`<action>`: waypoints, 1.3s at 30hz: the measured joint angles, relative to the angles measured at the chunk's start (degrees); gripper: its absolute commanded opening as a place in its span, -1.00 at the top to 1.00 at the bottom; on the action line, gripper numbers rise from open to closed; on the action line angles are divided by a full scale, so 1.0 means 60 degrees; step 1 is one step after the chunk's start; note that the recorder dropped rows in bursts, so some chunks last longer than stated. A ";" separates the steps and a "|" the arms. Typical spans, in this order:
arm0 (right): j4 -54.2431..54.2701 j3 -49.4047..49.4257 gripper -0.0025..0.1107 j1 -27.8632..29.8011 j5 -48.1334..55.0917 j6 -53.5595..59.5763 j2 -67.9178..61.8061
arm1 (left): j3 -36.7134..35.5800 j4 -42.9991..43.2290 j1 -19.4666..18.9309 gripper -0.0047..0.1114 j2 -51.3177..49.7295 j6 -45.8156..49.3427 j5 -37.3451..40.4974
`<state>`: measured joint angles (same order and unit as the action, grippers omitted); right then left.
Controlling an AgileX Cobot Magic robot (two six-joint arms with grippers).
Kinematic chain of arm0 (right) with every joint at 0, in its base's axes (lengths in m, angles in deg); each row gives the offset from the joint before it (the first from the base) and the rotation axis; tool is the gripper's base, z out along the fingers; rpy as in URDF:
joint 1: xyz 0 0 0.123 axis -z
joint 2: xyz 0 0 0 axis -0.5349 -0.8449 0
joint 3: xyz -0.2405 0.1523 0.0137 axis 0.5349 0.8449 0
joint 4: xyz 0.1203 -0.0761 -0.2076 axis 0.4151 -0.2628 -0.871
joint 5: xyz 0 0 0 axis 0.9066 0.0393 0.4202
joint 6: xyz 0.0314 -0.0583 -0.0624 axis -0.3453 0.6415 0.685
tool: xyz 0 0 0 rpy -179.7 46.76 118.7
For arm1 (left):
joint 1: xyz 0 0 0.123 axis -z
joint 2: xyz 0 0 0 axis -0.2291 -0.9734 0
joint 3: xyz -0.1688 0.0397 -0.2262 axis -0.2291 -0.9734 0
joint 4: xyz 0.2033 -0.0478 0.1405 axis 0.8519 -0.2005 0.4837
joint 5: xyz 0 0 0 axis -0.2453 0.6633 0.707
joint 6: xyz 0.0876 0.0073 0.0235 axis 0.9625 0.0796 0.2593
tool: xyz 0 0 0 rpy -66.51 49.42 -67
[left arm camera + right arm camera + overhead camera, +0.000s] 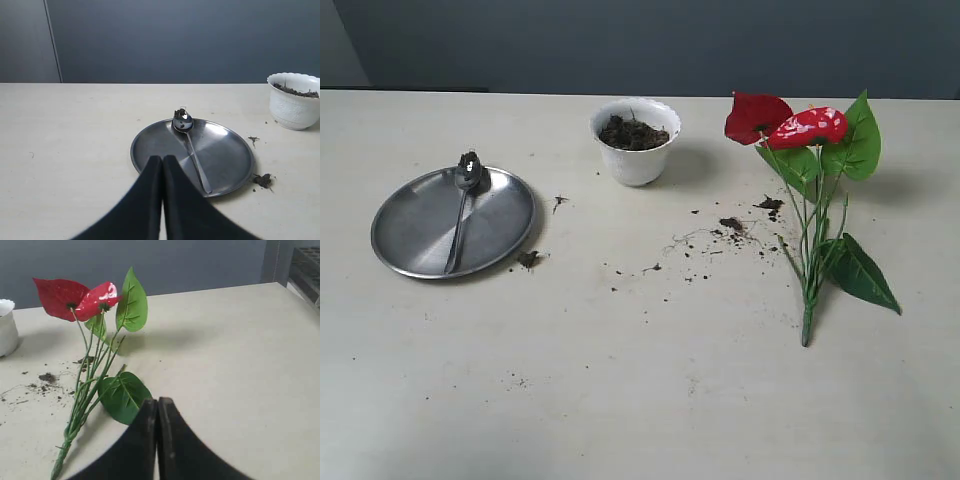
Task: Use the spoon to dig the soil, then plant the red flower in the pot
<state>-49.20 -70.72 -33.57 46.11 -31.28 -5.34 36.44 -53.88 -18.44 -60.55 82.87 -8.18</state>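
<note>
The white pot (636,140) stands at the table's back middle, filled with dark soil (632,133); it also shows in the left wrist view as the pot (294,101). The silver spoon (462,205) lies on a round steel plate (415,235), bowl toward the back; the left wrist view shows the spoon (190,145) too. The red flower (810,190) lies flat on the table at the right, blooms toward the back, seen close as the flower (95,340). My left gripper (163,159) is shut and empty, short of the plate. My right gripper (157,401) is shut and empty beside a leaf. Neither arm shows in the exterior view.
Loose soil crumbs and root fibres (730,228) are scattered between the pot and the flower stems. A small clump (528,259) lies beside the plate's right rim. The table's far edge meets a grey wall.
</note>
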 measured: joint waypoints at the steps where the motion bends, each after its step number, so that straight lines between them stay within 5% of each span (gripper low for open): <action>1: 0.0000 0.0000 0.95 0.0000 0.0000 0.0000 0.0000 | 0.0000 0.0000 0.0000 0.91 0.0000 0.0000 0.0000; 19: 0.0000 0.0000 0.95 0.0000 0.0000 0.0000 0.0000 | 0.0077 0.0061 0.0000 0.91 -0.0083 0.0000 0.0022; 39: 0.0000 0.0000 0.95 0.0000 0.0000 0.0004 0.0000 | 0.3060 0.0370 0.0000 0.91 -0.3905 0.0000 0.0022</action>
<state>-49.20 -70.72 -33.57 46.11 -31.26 -5.34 54.80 -51.66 -18.44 -83.99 82.87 -8.04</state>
